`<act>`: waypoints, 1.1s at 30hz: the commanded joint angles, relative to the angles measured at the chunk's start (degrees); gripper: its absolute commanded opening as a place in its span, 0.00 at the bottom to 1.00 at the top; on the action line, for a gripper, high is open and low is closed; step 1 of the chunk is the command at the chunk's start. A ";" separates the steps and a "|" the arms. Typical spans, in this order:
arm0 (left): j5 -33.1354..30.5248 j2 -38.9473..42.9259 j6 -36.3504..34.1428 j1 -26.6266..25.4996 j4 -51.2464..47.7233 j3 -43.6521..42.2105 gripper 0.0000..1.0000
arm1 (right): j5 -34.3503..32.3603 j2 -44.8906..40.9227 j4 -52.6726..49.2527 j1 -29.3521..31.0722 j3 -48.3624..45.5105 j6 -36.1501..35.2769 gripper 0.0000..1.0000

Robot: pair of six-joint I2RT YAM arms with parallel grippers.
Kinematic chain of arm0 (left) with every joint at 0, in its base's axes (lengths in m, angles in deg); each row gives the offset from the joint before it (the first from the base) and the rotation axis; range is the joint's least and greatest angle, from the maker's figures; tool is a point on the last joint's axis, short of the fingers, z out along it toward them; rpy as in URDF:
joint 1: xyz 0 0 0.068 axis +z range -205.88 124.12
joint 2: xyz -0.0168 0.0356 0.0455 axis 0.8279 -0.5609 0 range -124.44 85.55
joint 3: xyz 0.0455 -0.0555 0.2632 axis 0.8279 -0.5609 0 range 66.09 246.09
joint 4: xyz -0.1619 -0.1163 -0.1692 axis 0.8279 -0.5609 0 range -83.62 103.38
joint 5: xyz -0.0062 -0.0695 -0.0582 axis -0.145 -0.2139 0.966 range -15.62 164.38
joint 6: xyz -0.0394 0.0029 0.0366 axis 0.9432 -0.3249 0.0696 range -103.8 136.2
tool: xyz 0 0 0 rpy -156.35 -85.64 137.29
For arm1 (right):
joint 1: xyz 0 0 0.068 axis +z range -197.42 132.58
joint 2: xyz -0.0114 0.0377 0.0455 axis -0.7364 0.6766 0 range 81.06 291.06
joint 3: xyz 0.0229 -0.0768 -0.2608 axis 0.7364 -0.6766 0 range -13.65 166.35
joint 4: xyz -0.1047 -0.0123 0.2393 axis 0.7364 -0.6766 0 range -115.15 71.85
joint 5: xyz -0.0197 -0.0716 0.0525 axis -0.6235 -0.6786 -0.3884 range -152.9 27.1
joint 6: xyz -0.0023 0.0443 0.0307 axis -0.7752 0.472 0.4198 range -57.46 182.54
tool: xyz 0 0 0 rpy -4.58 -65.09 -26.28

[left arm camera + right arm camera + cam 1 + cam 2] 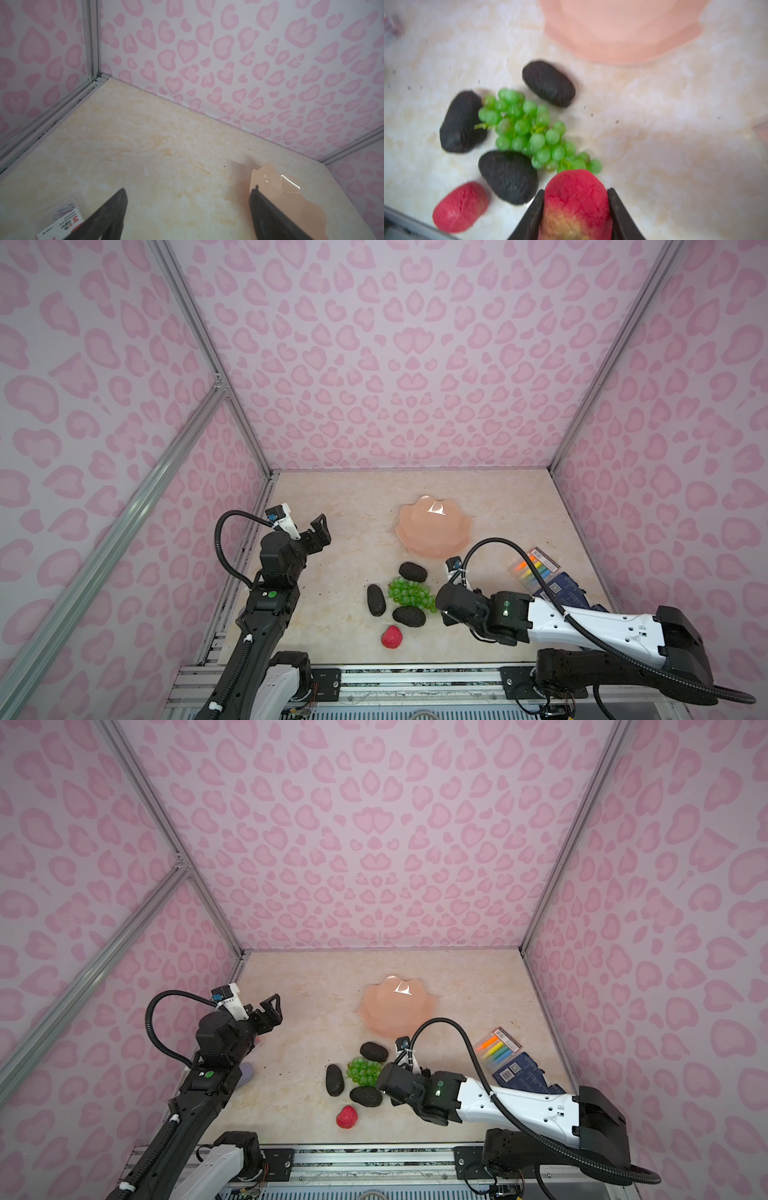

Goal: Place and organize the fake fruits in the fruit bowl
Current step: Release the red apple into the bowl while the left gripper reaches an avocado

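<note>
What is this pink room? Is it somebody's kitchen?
Probably a robot practice booth, not a kitchen: heart-print walls on metal frame bars, a left arm and right arm mounted at a rail, and fake grapes near an empty bowl on the tabletop.

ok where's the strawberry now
In both top views the strawberry lies on the table toward the front edge, near the middle, just in front of the frontmost dark avocado.

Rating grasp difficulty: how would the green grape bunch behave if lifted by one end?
The grape bunch probably droops and swings: many grapes on thin stems. Its glossy skins may slip in a pinch. Pushed, it would likely bump the dark avocado beside it.
</note>
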 commanded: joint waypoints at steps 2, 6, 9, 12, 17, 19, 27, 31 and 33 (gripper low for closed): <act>0.63 -1.00 1.11 -0.17 -5.00 2.30 0.92 | -0.65 3.02 9.39 -10.77 3.40 -13.82 0.36; 1.79 -0.72 1.87 -0.41 -9.74 3.50 0.92 | 2.40 12.67 15.89 -18.25 10.27 -21.08 0.36; 3.04 0.24 2.49 -1.26 -12.67 3.29 0.91 | 4.95 21.43 15.49 -21.84 17.19 -25.58 0.36; 3.64 1.45 2.73 -3.13 -15.20 2.49 0.90 | 7.73 29.87 14.54 -24.75 23.92 -28.54 0.36; 4.82 2.89 4.48 -7.21 -19.85 0.60 0.88 | 13.23 40.88 15.89 -28.37 30.28 -30.36 0.36; 4.15 4.44 4.83 -9.56 -20.67 -1.01 0.88 | 13.82 44.67 15.88 -28.98 32.93 -31.32 0.36; 2.49 6.62 8.12 -16.96 -20.98 -5.39 0.88 | 16.65 53.94 15.74 -31.15 39.61 -30.47 0.43; 1.37 5.18 8.57 -20.04 -20.28 -5.83 0.88 | 17.06 54.54 15.60 -31.33 40.30 -30.15 0.57; 1.16 3.96 8.79 -21.45 -19.60 -5.81 0.88 | 17.41 53.10 15.82 -31.48 39.86 -30.06 0.64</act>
